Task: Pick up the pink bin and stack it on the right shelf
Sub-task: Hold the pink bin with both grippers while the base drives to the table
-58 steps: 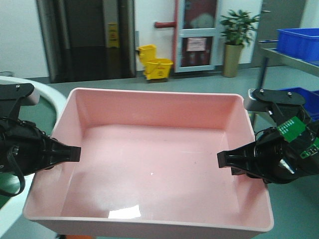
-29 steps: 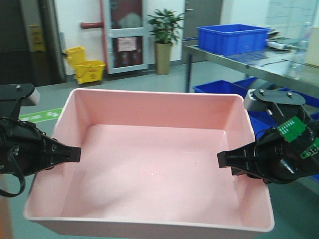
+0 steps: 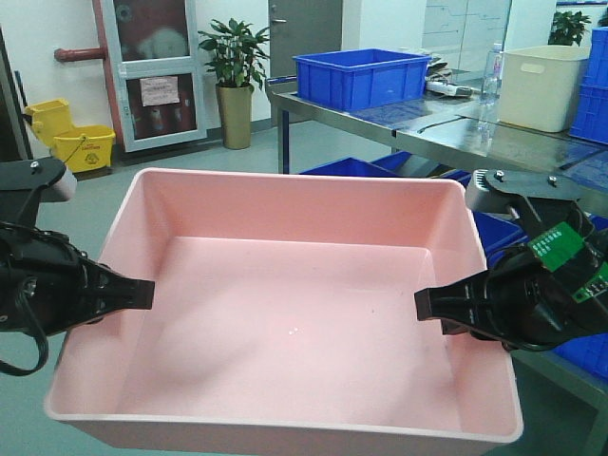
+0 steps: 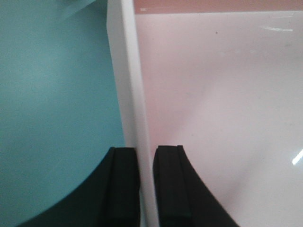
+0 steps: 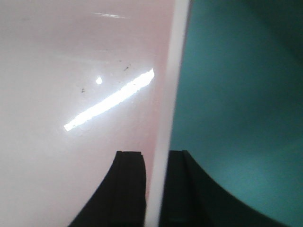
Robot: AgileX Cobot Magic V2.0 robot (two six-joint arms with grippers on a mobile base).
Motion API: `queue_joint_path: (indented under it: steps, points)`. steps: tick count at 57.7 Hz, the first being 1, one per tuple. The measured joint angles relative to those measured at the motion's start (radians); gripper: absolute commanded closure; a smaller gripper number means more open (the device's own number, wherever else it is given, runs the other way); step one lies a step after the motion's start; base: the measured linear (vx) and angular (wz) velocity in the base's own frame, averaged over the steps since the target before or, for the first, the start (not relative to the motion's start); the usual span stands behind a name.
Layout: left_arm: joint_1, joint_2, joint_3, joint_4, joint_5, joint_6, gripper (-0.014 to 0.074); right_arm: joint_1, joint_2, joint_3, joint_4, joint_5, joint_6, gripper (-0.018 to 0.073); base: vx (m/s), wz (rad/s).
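The pink bin (image 3: 285,313) fills the middle of the front view, held up level between both arms. My left gripper (image 3: 138,294) is shut on its left wall, one finger inside and one outside. My right gripper (image 3: 429,305) is shut on its right wall the same way. In the left wrist view my left gripper (image 4: 146,150) pinches the pale rim of the bin (image 4: 213,94). The right wrist view shows my right gripper (image 5: 156,153) clamped on the bin's (image 5: 71,71) rim. The right shelf (image 3: 456,128), a glossy metal top, stands behind the bin at the right.
On the shelf stand a blue crate (image 3: 361,76), a cream tub (image 3: 541,85) and a bottle (image 3: 491,71). More blue crates (image 3: 399,163) sit under it. A potted plant (image 3: 233,76) and a yellow mop bucket (image 3: 71,142) stand by the far wall.
The whole background has slid left: the view has swung right and the metal shelf with its crates has come into view. Both grippers hold the bin as before.
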Motion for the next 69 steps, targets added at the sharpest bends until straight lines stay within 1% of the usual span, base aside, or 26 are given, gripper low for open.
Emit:
queue_joint_path:
  steps: [12,46,69]
  points:
    - [-0.001,0.000,0.000,0.000,0.000,0.000,0.0598,0.000,0.000,0.000,0.000,0.002,0.000,0.0568,0.34,0.11]
    - [-0.001,0.000,0.000,0.000,0.004,0.000,0.0598,0.000,0.000,0.000,0.001,0.001,0.000,0.0568,0.41,0.27]
    - [-0.001,0.000,0.000,0.001,0.004,0.000,0.0598,0.000,0.000,0.000,0.004,0.001,0.000,0.0568,0.48,0.00]
